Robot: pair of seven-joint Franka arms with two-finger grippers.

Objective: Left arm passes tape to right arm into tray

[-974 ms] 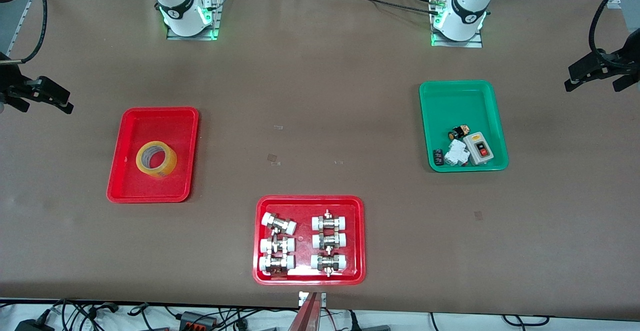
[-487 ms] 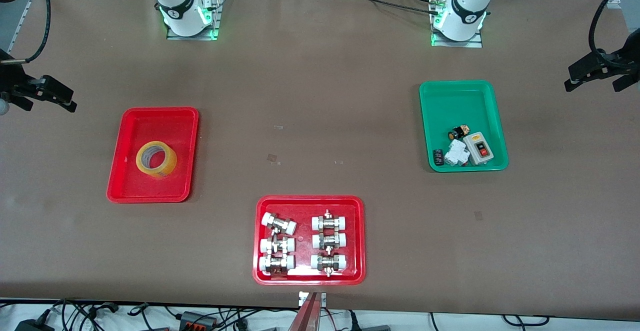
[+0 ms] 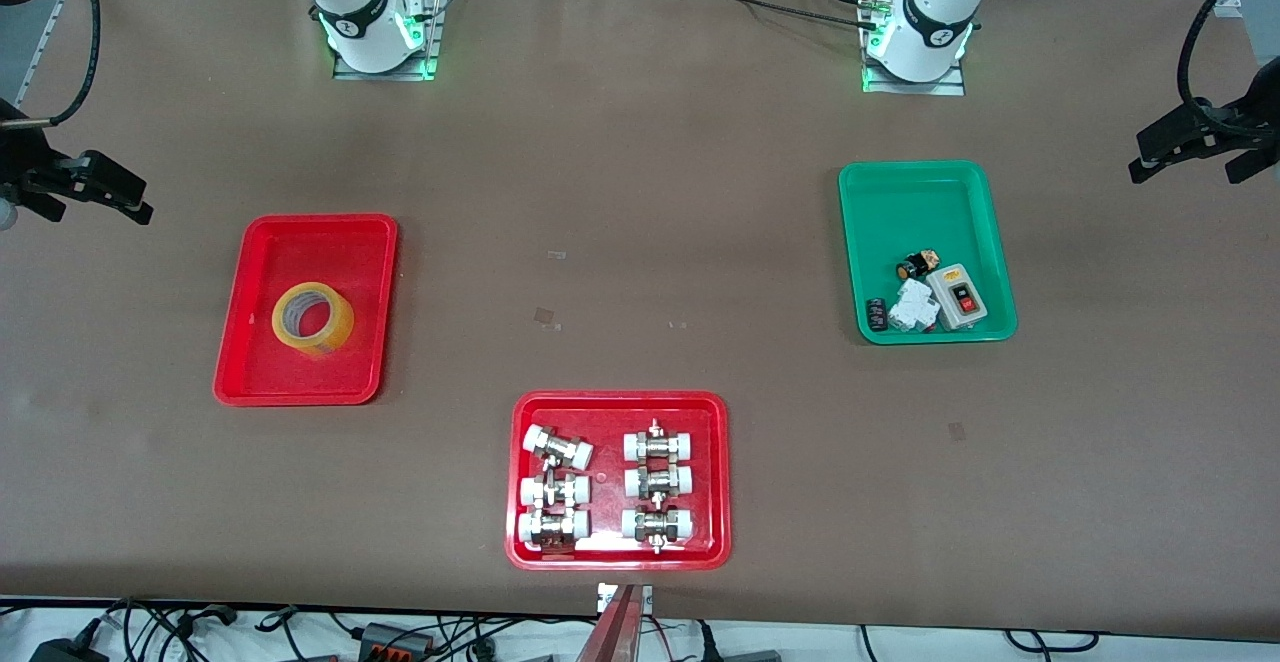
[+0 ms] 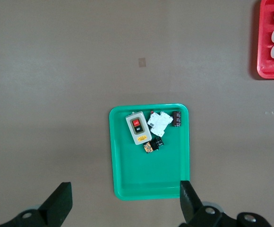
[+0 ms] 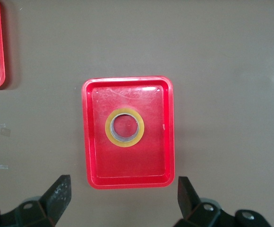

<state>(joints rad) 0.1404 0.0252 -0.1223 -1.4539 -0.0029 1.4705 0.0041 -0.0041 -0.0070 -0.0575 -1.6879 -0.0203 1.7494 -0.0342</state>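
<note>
Nearest me sits the red tray of metal fittings. Farther up I see the tape lying flat in the tray, toward the right arm's end. Both the right gripper and left gripper hang empty, jaws spread wide, the left over the green tray.

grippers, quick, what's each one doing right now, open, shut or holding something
Left gripper: open, holding nothing, up over the green tray.
Right gripper: open, holding nothing, up over the red tray with the tape in it.
</note>
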